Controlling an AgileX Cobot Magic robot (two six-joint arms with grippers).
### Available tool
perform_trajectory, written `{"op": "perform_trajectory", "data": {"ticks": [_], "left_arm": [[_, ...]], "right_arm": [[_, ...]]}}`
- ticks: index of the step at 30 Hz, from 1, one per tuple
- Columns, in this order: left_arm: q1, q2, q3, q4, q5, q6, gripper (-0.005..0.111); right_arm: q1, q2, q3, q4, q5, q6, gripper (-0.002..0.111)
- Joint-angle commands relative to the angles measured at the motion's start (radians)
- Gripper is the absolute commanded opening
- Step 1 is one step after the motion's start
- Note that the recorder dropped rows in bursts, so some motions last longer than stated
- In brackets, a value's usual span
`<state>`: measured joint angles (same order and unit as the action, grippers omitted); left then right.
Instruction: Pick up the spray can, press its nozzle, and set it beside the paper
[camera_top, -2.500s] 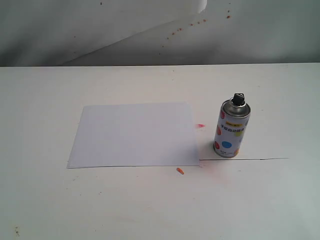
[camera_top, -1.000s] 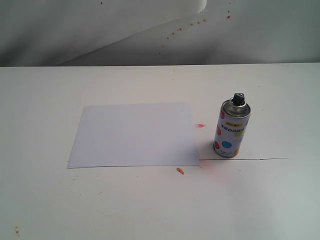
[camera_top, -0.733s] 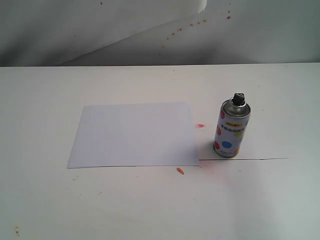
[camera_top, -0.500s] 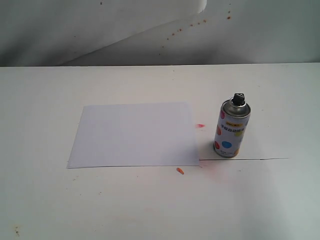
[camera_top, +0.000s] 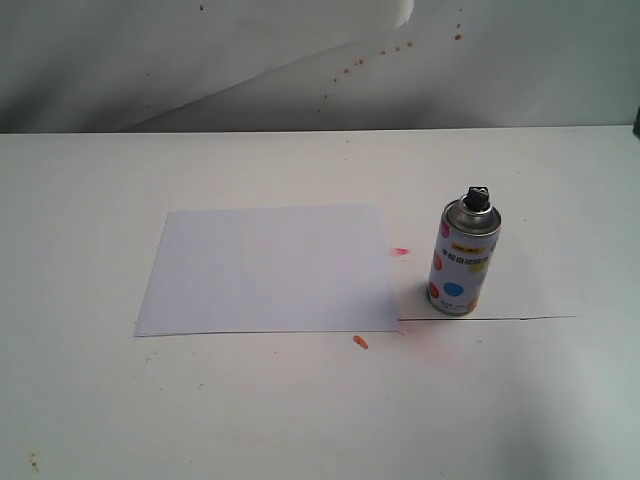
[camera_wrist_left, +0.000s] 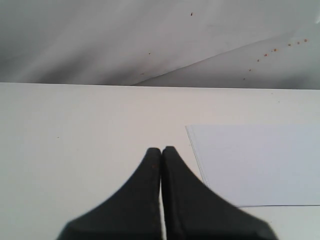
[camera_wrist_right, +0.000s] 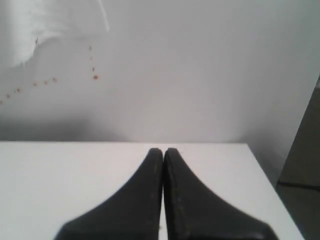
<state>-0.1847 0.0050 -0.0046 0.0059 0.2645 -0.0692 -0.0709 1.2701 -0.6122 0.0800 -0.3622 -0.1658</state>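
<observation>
On my wrist feeds, the left gripper (camera_wrist_left: 161, 149) and right gripper (camera_wrist_right: 163, 149) each have black jaws pressed together, holding nothing. Out on the white table (camera_top: 90, 400) the paper (camera_top: 270, 268) lies flat. The spray can (camera_top: 463, 262) stands upright just beside it, not touching, on the right arm's side. A curled backdrop sheet (camera_top: 200, 50) hangs behind.

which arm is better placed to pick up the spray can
Right, probably: the spray can stands on that arm's side of the exterior view, beyond the paper from the left claw. Neither wrist view shows it. The right claw is shut and must open first.
</observation>
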Motion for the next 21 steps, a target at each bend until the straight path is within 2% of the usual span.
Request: {"op": "perform_trajectory", "data": {"ticks": [1, 13, 21], "left_arm": [[-0.006, -0.005, 0.005, 0.003, 0.001, -0.002, 0.001], [-0.006, -0.005, 0.005, 0.003, 0.001, -0.002, 0.001], [-0.006, -0.005, 0.005, 0.003, 0.001, -0.002, 0.001]], "right_arm": [[0.001, 0.006, 0.092, -0.016, 0.008, 0.002, 0.000], [0.001, 0.006, 0.309, -0.012, -0.027, 0.069, 0.000], [0.001, 0.006, 0.378, -0.012, -0.071, 0.089, 0.000]]}}
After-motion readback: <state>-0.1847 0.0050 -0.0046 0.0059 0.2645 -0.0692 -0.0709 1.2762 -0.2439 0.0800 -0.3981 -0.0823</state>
